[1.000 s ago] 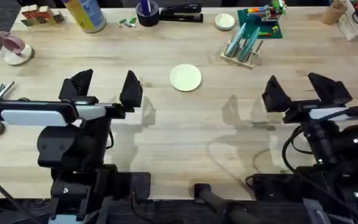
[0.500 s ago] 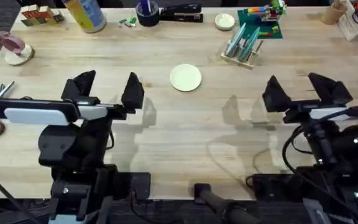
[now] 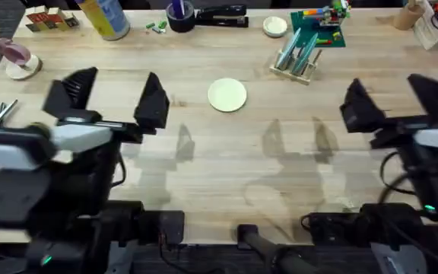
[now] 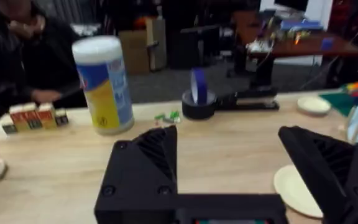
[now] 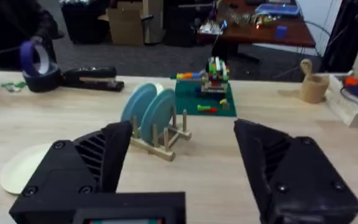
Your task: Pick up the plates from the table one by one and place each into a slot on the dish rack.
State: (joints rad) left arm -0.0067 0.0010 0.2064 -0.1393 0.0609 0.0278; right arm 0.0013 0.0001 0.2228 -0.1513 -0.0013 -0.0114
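Observation:
One pale cream plate point(image 3: 226, 95) lies flat on the wooden table point(image 3: 226, 175), near the middle and toward the back. It also shows in the left wrist view as the plate point(image 4: 294, 190) and in the right wrist view as the plate point(image 5: 23, 168). The small wooden dish rack point(image 3: 299, 61) stands right of it at the back, with two teal plates point(image 5: 151, 109) upright between its pegs point(image 5: 166, 140). My left gripper point(image 3: 112, 99) hovers open to the plate's left. To the plate's right, my right gripper point(image 3: 396, 103) also hangs open and holds nothing.
A yellow-and-blue canister point(image 3: 105, 17), a tape roll point(image 3: 179, 15) and a stapler point(image 3: 223, 14) line the back edge. A small white bowl point(image 3: 274, 27) and a green brick board point(image 3: 322, 32) sit by the rack. Scissors point(image 3: 2, 112) lie at the far left.
Both arms have risen toward the camera and look larger. The left gripper shifted left and the right gripper shifted right. The plate has not moved.

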